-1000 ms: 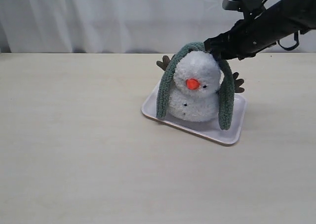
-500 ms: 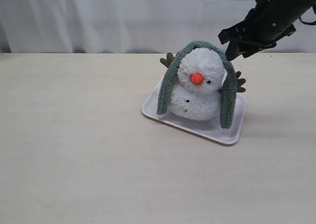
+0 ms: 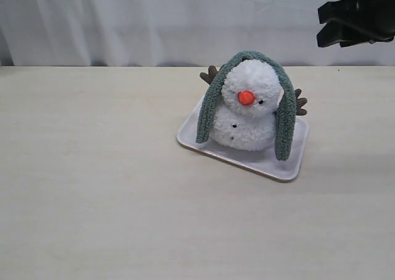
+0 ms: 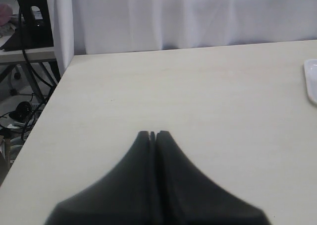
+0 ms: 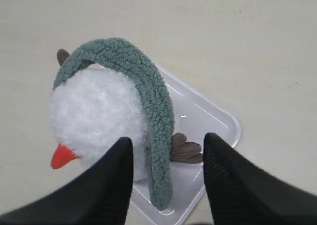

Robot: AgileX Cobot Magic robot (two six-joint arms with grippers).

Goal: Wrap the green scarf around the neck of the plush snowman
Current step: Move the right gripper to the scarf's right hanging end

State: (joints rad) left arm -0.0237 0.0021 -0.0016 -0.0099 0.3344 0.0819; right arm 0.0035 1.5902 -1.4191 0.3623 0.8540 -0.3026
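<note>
Hanging high at the right edge of the exterior view, the right gripper (image 3: pixel 321 27) is well apart from the toy. Its dark fingers (image 5: pixel 116 180) are about half open with nothing between them. Below it, the plush snowman (image 3: pixel 245 110) stands upright on a white tray (image 3: pixel 290 172), which is turned at an angle to the table's edges. The green scarf (image 3: pixel 250 58) is draped over the top of the head like an arch. One end hangs down each side and reaches the tray, and the end on the left arm's side lies close to the rim. The scarf does not circle the neck (image 3: pixel 245 118), which shows as bare white fluff. A brown arm (image 5: pixel 185 148) sticks out just behind the hanging strip on the right arm's side.

The table (image 3: pixel 92 181) lies wide and bare to the left of the tray and in front of it. At the back, its edge meets a white curtain (image 3: pixel 154 21) close behind the snowman. The left gripper (image 4: pixel 152 134) has its fingers pressed together and is empty. It hovers over bare tabletop with only a corner of the tray in its view. The table's side edge runs close by there, and beyond it are cables (image 4: pixel 29 81) and a black stand (image 4: pixel 32 17).
</note>
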